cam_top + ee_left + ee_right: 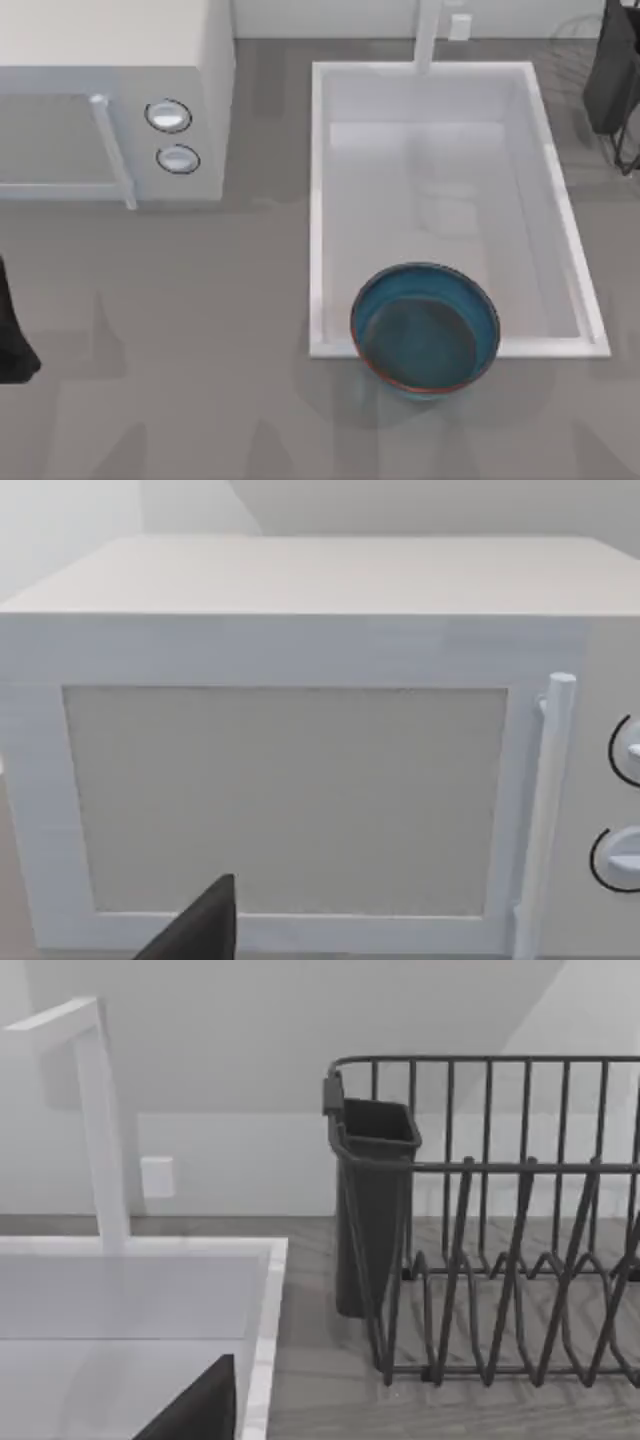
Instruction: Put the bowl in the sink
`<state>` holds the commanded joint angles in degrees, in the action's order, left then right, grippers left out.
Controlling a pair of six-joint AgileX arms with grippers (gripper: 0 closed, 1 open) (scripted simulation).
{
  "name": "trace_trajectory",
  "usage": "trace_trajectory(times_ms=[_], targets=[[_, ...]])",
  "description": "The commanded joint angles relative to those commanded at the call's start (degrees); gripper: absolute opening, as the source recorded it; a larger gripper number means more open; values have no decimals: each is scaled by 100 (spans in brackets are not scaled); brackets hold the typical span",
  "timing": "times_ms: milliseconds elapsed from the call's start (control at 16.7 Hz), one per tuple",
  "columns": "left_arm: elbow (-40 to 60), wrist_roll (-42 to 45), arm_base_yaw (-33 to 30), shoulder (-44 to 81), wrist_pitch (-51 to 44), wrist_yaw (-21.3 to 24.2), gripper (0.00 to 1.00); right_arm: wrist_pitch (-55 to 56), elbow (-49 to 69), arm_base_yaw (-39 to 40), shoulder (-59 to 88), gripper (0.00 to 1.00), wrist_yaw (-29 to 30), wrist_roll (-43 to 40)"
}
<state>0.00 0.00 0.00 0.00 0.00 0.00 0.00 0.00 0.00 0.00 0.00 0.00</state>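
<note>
Bowl: the bowl (425,330) stands upright, straddling the near rim of the sink (440,72); from above it overlaps the rim, part over the basin floor and part over the grey table (200,300), so it reads as not yet properly inside
Sink: a white basin with a pale floor, right of the microwave (110,60), tap (428,35) at its far edge
Left arm: a dark shape at the top view's left edge (12,330), parked near the microwave, well apart from the bowl; its wrist view faces the microwave door (285,800)
Right arm: out of the top view, its wrist view facing the dish rack (500,1220), well apart from the bowl
Pincers: a dark fingertip (200,930) intrudes in the left wrist view and another (200,1405) in the right; whether either pair is apart or together, I cannot tell
Step in hand: probably the reach toward the bowl, neither arm being near it
Doing it well: grip one wall of the bowl at the rim, one finger inside and one outside, lift it free of the sink's raised rim, then carry it over the floor and set it down flat
Risk: a shallow grip on the glazed wall may let the bowl tip or slide
</note>
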Motion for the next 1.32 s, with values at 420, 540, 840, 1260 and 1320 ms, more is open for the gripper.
trace_trajectory(times_ms=[420,540,840,1260,1320], targets=[[0,0,0,0,0,0,100,-759,902,350,908,100,-15,343],[0,0,0,0,0,0,100,-1344,1629,602,1701,100,-13,601],[0,0,0,0,0,0,100,-3195,3831,1362,4583,100,-2,1395],[0,0,0,0,0,0,100,-5738,6735,2415,8369,100,-17,2481],[0,0,0,0,0,0,100,-6021,7087,2538,8776,100,-17,2606]])
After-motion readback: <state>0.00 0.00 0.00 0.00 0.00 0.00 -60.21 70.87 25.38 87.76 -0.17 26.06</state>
